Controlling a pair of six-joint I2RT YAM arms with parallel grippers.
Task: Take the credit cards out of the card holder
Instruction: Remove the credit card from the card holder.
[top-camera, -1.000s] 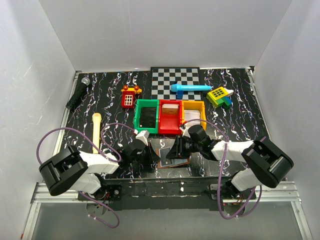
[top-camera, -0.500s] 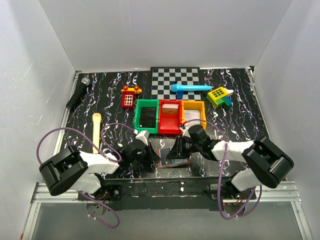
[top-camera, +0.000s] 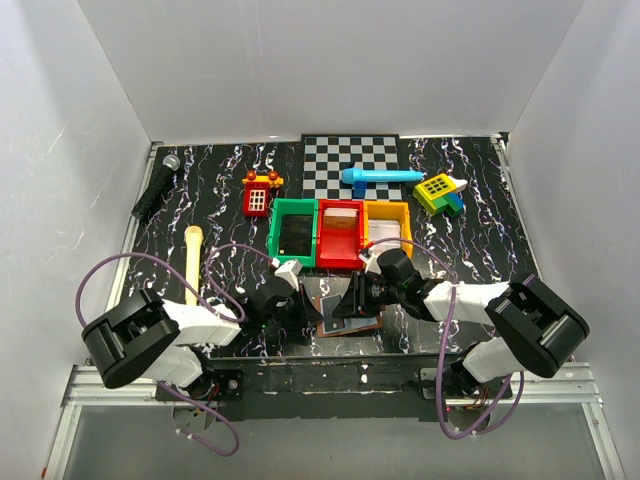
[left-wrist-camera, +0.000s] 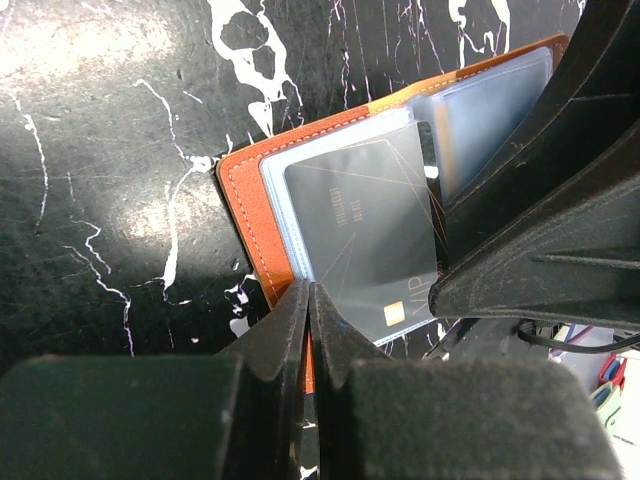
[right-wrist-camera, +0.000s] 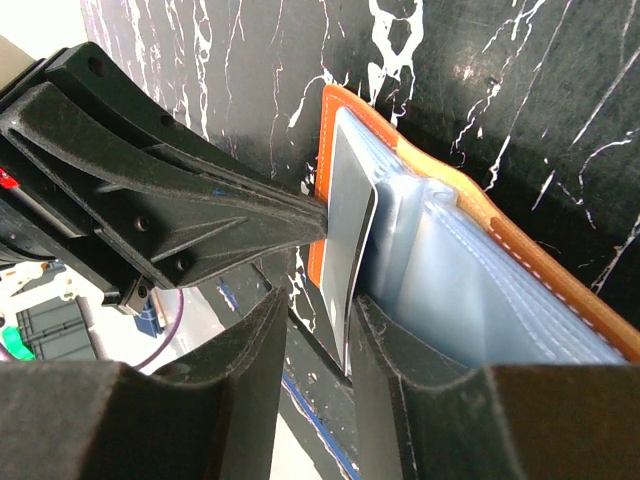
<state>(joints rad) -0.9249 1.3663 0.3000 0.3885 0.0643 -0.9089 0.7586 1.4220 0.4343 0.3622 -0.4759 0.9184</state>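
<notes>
The right gripper (right-wrist-camera: 320, 300) was held narrowly parted around the raised edge of a grey card (right-wrist-camera: 352, 215), which lay close against one finger and was not seen to be clamped. The left gripper (left-wrist-camera: 310, 295) was closed tight, with its tips set at the orange border of the card holder (left-wrist-camera: 250, 205). The holder lay open near the middle of the desk's (left-wrist-camera: 100, 150) near edge. Over the last second hardly anything was altered: the left arm was shifted a little, and the holder was kept in place. The card was judged to be partly sleeved, so its removal was judged unfinished.
</notes>
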